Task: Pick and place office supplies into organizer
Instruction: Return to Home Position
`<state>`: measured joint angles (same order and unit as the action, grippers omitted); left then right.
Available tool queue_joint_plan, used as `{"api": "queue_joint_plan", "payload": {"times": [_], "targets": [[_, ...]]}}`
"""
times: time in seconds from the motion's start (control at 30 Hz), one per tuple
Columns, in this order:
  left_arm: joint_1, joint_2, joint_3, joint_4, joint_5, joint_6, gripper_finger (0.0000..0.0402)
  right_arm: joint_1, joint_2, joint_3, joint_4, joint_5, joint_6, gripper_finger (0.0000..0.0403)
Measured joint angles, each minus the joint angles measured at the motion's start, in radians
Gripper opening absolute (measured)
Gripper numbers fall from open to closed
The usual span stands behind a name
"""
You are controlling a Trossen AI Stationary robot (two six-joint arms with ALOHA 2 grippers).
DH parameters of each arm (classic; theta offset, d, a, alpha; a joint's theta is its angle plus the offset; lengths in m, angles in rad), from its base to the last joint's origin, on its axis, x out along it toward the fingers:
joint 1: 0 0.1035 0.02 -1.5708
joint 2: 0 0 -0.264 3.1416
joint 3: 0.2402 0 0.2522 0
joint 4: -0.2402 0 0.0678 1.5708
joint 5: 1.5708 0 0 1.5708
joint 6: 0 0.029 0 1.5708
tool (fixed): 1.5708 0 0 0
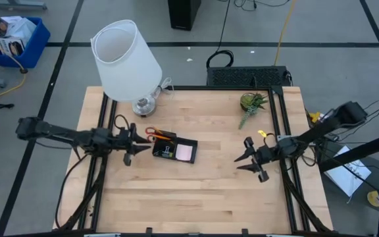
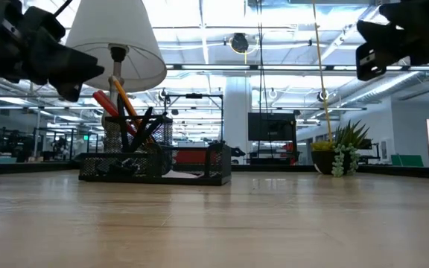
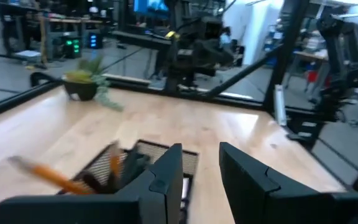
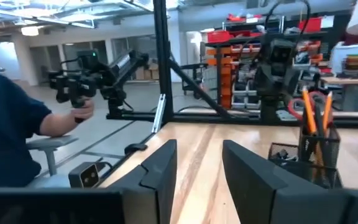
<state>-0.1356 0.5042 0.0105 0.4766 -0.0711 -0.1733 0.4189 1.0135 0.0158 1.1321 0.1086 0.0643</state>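
High view, clock directions read about the centre of the light wooden table [image 1: 196, 197].

- The rectangular black plastic desk organizer [image 1: 165, 151] stands just off centre toward 9 o'clock, flat on the tabletop.
- Its taller slotted section is at its 9 o'clock end. There the red-handled scissors [image 1: 152, 133], the orange pencils [image 2: 123, 100] and the black pens [image 2: 146, 120] lean upright.
- The square pink sticky-note pad [image 1: 185, 153] lies flat in the lower compartment at the organizer's 3 o'clock end.
- The left gripper [image 1: 141, 142] hangs just beside the organizer at its 9 o'clock side, raised above the table in the low view. In the left wrist view its two dark fingers [image 3: 166, 180] stand apart with nothing between them.
- The right gripper [image 1: 245, 161] is at 3 o'clock from the organizer, well apart from it and also raised. Its fingers [image 4: 160, 165] are spread and empty.
- The white lamp with a cone shade [image 1: 125, 59] stands at 10 o'clock.
- The small green plant sprig [image 1: 251, 105] lies at 1 o'clock.
- In the right wrist view a person's dark blue sleeve [image 4: 8, 115] shows beyond the table edge.
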Motion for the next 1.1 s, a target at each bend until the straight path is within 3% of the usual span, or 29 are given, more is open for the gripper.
{"api": "queue_joint_plan", "payload": {"times": [0.27,0.43,0.67,0.8,0.93,1.1], "targets": [[0.071,-0.305,0.000,-0.262,0.019,0.007,0.0108,-0.010,-0.442,0.001,-0.465,0.047,-0.009,0.0124],[0.077,-0.500,0.000,-0.440,0.020,0.044,0.0108,-0.009,-0.631,0.001,-0.644,0.045,0.003,0.0122],[0.079,-0.502,0.067,-0.613,0.019,0.044,0.0108,-0.009,-0.774,0.000,-0.816,0.047,0.000,0.0125],[0.079,-0.501,0.070,-0.614,0.019,0.040,0.0108,-0.010,-0.833,0.012,-0.889,0.049,-0.005,0.0123],[0.079,-0.501,0.070,-0.613,0.019,0.035,0.0108,-0.014,-0.918,0.095,-1.164,0.049,0.003,0.0121],[0.080,-0.501,0.071,-0.601,0.017,0.056,0.0108,-0.013,-1.012,0.139,-1.209,0.050,-0.047,0.0125]]}}
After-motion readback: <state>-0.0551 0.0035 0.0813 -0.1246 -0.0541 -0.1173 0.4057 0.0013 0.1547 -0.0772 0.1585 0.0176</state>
